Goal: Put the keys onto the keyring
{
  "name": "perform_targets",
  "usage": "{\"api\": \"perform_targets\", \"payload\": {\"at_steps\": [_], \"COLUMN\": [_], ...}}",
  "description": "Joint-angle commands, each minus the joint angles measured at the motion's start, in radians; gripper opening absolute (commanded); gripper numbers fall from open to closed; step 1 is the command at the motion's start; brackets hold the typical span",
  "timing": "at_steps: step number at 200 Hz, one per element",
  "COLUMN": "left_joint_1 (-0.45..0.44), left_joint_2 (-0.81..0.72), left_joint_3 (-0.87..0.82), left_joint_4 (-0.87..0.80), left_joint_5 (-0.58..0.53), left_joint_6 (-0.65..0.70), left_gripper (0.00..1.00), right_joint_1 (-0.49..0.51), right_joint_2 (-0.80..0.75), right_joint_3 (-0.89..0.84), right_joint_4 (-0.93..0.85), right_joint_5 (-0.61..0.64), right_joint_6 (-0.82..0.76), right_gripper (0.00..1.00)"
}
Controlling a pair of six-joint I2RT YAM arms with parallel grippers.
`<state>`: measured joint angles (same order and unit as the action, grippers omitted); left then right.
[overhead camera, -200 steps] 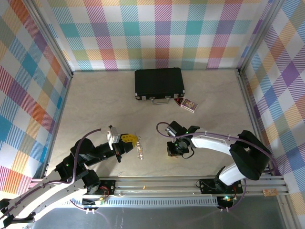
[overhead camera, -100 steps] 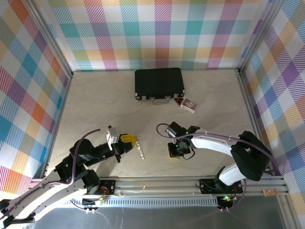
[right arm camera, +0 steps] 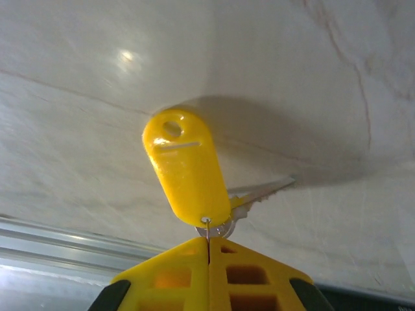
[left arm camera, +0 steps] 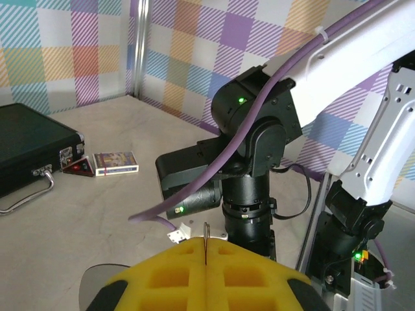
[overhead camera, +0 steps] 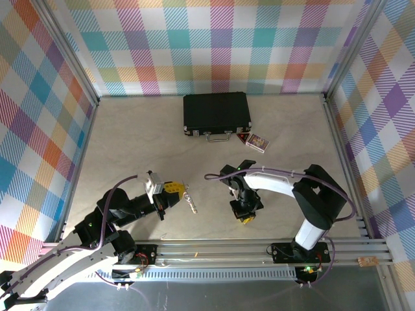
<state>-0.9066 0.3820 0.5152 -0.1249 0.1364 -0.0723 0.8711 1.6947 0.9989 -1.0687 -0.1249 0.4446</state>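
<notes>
Yellow key (right arm camera: 185, 170) pinched in right gripper (right arm camera: 209, 245); left gripper (left arm camera: 205, 251) clamps what looks like the keyring (overhead camera: 190, 203). Well apart, nothing threaded yet.

The top external camera sits high above and behind the arm bases, looking steeply down on the whole table (overhead camera: 130, 142), the black case (overhead camera: 216, 113) at its far side. The left wrist camera rides low, well on the near side of the case, facing across the table at the right arm (left arm camera: 253, 155) close by; both views share case and arm. The right wrist camera looks down from very close at the keys (right arm camera: 188, 172), also on the case's near side.
</notes>
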Motion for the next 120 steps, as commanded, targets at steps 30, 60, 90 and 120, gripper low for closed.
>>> {"api": "perform_targets", "payload": {"at_steps": [30, 60, 90, 120], "left_joint_1": [0.0, 0.0, 0.0, 0.0], "left_joint_2": [-0.005, -0.008, -0.017, -0.021], "left_joint_3": [0.019, 0.025, 0.027, 0.028], "left_joint_4": [0.033, 0.035, 0.031, 0.039], "left_joint_5": [-0.008, 0.004, 0.004, 0.01], "left_joint_6": [0.026, 0.025, 0.023, 0.023], "left_gripper": [0.0, 0.0, 0.0, 0.0], "right_joint_1": [-0.012, -0.017, -0.016, -0.015], "right_joint_2": [0.041, 0.033, -0.023, -0.179], "right_joint_3": [0.003, -0.011, -0.011, -0.034], "right_joint_4": [0.004, 0.069, 0.083, 0.071], "right_joint_5": [-0.016, -0.011, 0.007, 0.038], "right_joint_6": [-0.046, -0.05, -0.04, 0.036], "right_gripper": [0.05, 0.12, 0.22, 0.36]}}
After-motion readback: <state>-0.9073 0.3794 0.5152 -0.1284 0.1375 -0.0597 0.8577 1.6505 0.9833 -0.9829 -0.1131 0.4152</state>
